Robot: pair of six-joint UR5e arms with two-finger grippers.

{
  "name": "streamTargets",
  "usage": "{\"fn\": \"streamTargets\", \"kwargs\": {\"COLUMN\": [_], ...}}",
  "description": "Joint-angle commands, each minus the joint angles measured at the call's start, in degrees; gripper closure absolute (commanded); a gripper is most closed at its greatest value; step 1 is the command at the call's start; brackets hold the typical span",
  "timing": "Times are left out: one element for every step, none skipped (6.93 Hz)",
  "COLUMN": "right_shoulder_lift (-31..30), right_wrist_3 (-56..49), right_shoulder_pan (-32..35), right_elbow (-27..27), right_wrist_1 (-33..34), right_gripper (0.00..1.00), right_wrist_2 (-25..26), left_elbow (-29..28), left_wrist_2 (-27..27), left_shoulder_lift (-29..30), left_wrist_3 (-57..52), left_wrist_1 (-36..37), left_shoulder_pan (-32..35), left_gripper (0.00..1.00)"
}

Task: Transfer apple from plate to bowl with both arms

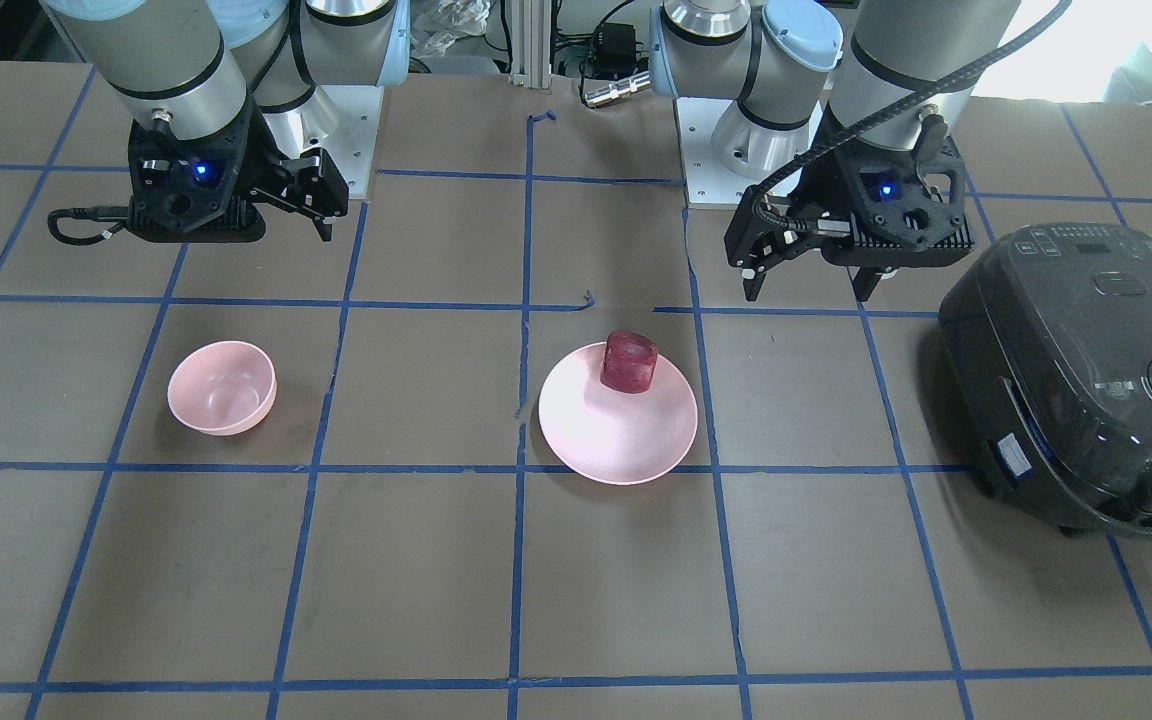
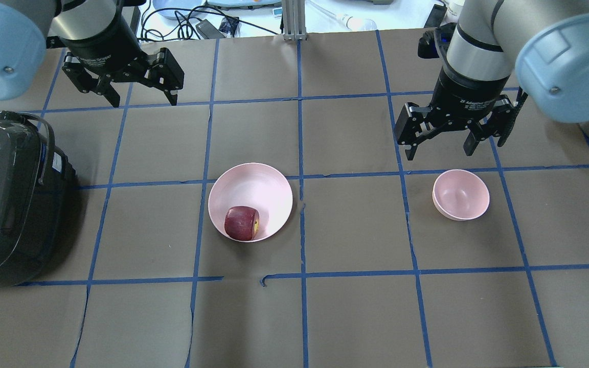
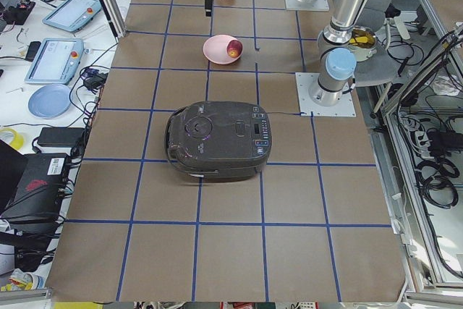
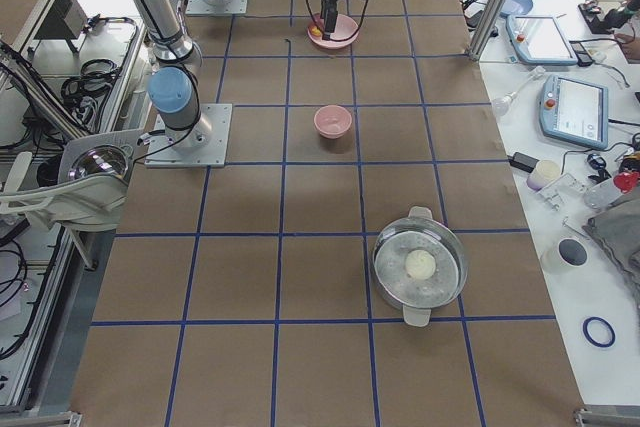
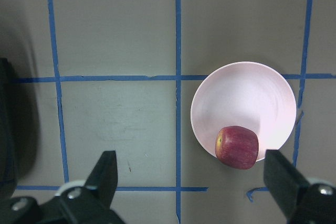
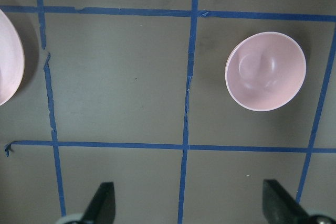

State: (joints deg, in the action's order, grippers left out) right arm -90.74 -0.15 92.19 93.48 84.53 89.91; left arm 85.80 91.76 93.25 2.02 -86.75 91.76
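Overhead exterior showed the brown table, gridded in blue tape, with a dark grey rice cooker at its left end. The left gripper hung above the table, off to the plate's left, its jaws spread wide and holding nothing. The right gripper hovered near the bowl, likewise spread and empty. The plate, wide, shallow and pale pink, sat near the table's middle. The bowl, smaller, deeper and the same pink, stood well apart on the robot's right. The apple lay on the plate, at the edge nearest the robot: dark red, blocky, with a flattish top. This view and the left wrist view caught a yellowish patch on its side, whereas the front-facing view saw only plain dark red skin. The right wrist view took in the bowl and a sliver of the plate's rim; the apple fell outside it. Only the exterior right view showed whole a lidded steel pot at the table's right end.
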Motion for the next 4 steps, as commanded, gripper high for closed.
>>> {"fn": "streamTargets", "kwargs": {"right_shoulder_lift": [-0.2,0.2,0.4,0.2], "right_wrist_3": [-0.2,-0.2,-0.7,-0.6], "right_shoulder_pan": [0.1,0.0,0.1,0.1], "right_elbow": [-0.5,0.0,0.2,-0.8], "right_wrist_1": [0.0,0.0,0.0,0.3], "right_gripper": [0.0,0.0,0.0,0.0], "right_wrist_2": [0.1,0.1,-0.1,0.4], "left_elbow": [0.1,0.1,-0.1,-0.1], "left_wrist_2": [0.0,0.0,-0.2,-0.3], "left_shoulder_lift": [0.0,0.0,0.0,0.1], "left_wrist_3": [0.0,0.0,0.0,0.0], "left_wrist_1": [0.0,0.0,0.0,0.0], "left_shoulder_pan": [0.0,0.0,0.0,0.0], "left_gripper": [0.0,0.0,0.0,0.0]}}
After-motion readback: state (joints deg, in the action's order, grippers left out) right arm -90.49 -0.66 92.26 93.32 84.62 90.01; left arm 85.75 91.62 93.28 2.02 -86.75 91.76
